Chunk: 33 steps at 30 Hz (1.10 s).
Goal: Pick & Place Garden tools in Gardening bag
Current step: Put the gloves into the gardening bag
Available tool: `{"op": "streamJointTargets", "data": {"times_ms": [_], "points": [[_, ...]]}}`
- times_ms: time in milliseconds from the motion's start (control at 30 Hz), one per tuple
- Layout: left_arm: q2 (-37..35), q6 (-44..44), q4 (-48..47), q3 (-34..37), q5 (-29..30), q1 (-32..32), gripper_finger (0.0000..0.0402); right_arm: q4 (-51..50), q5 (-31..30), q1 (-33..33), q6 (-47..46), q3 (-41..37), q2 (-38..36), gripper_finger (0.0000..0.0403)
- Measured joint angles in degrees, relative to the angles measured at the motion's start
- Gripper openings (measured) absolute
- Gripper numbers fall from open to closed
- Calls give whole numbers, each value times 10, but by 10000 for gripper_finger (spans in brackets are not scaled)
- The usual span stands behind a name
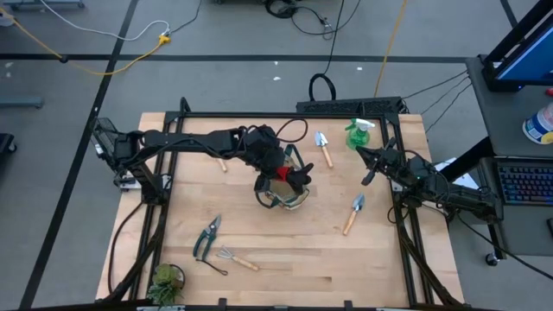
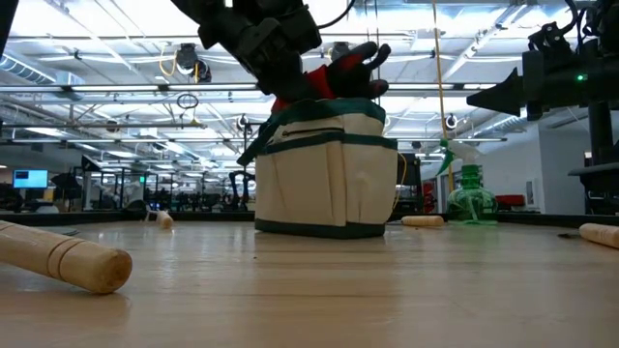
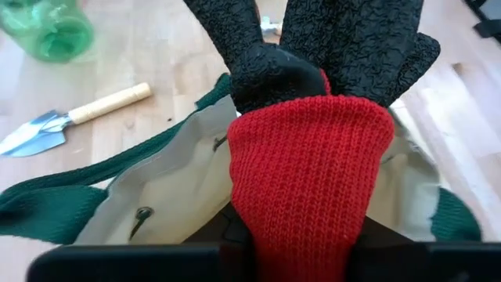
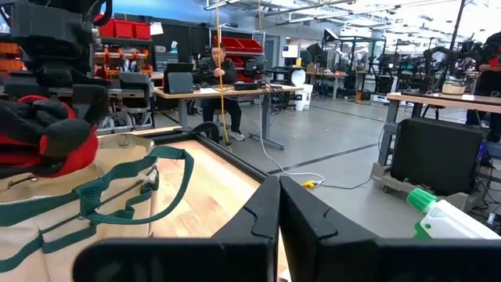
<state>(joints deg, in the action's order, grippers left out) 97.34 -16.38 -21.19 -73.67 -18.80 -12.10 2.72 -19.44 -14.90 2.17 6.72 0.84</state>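
Observation:
My left gripper point(image 1: 275, 171) is over the beige gardening bag with green trim point(image 1: 285, 195), shut on the red-and-black gloves point(image 3: 309, 180). In the low view the gloves point(image 2: 338, 70) sit just above the bag's top point(image 2: 329, 164). The bag stands on its base at mid table. My right gripper point(image 1: 365, 164) is shut and empty, raised at the right near the green spray bottle point(image 1: 359, 134). Lying flat on the table are two trowels point(image 1: 324, 149) point(image 1: 354, 213), the pruners point(image 1: 207, 235) and a fork rake point(image 1: 235, 257). My left gripper holds the gloves by the red cuff end point(image 3: 305, 227), which lies between its two fingers; the cuff itself hides the fingertips. The black glove fingers point(image 3: 344, 39) stick out ahead of the gripper, over the bag's open mouth point(image 3: 180, 180). I cannot tell whether the gloves touch the bag's rim.
A small potted plant point(image 1: 166, 281) stands at the near left corner. A wooden handle point(image 1: 222, 164) lies under my left arm. A black frame runs around the table top. Bare wood lies between the bag and the near edge.

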Motion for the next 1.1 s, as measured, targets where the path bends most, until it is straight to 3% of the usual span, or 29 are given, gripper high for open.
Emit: {"op": "streamJointTargets", "data": {"times_ms": [467, 1100], "points": [[0, 0, 16, 0, 44, 0, 216, 0, 0, 0, 0, 0, 0, 0], [0, -15, -15, 0, 44, 0, 252, 0, 0, 0, 0, 0, 0, 0]]}}
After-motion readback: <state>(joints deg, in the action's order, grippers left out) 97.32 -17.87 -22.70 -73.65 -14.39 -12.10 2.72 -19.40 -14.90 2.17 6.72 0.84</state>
